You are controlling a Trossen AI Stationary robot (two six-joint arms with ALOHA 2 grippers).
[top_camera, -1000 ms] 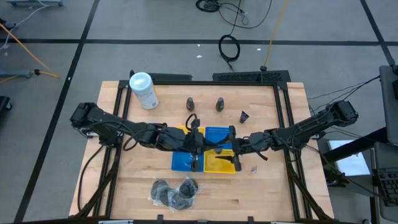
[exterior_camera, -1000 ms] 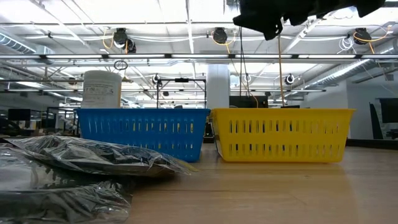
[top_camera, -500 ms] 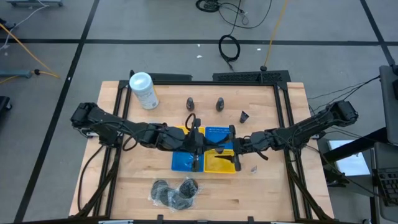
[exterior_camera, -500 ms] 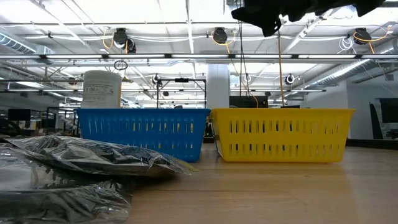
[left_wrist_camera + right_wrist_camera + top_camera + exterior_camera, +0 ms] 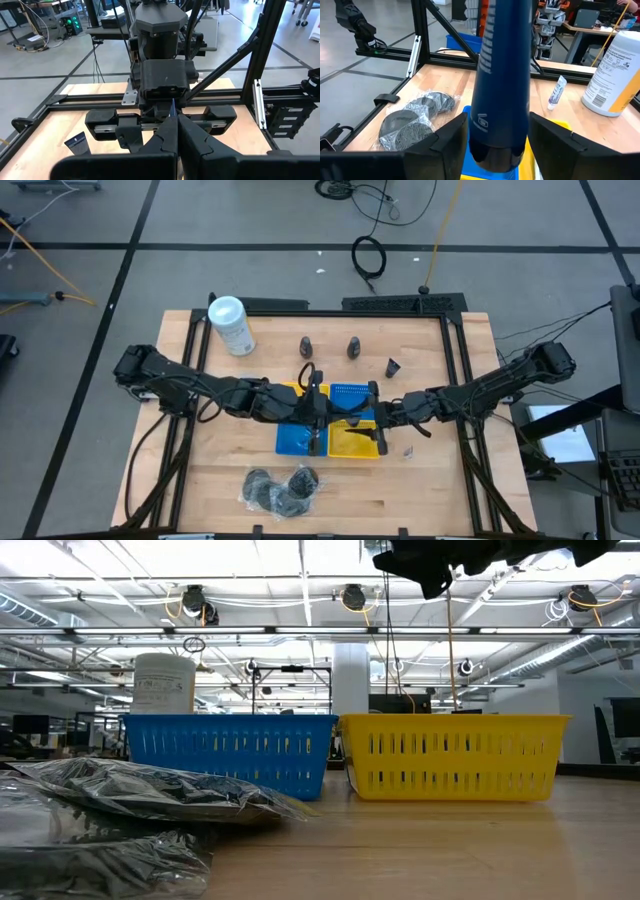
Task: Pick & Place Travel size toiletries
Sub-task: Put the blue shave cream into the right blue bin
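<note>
A dark blue tube (image 5: 502, 75) hangs in the air over the blue basket (image 5: 293, 440) and the yellow basket (image 5: 352, 444), spanning between my two grippers. My left gripper (image 5: 172, 117) is shut on one end of it, and my right gripper (image 5: 497, 150) closes around the other. Two dark cone-shaped mini bottles (image 5: 306, 345) stand on the table's far part. Dark discs in clear wrap (image 5: 283, 488) lie near the front edge. A small pale tube (image 5: 556, 92) stands upright on the table. My left gripper pinches the tube's thin flat end (image 5: 172, 104) between its two fingertips, coming roughly level from the table's left. That end shows edge on. The tube is clear of the baskets. My right gripper has the tube's rounded end (image 5: 495, 152) between its two fingers (image 5: 455, 137), one on each long side. The fingers run along the tube and come roughly level from the table's right. The tube slants up and away from them.
A big white canister (image 5: 231, 325) stands at the table's far left corner. A small blue-and-white sachet (image 5: 77, 142) lies on the table right of the baskets. Bare wood lies between the baskets and the wrapped discs.
</note>
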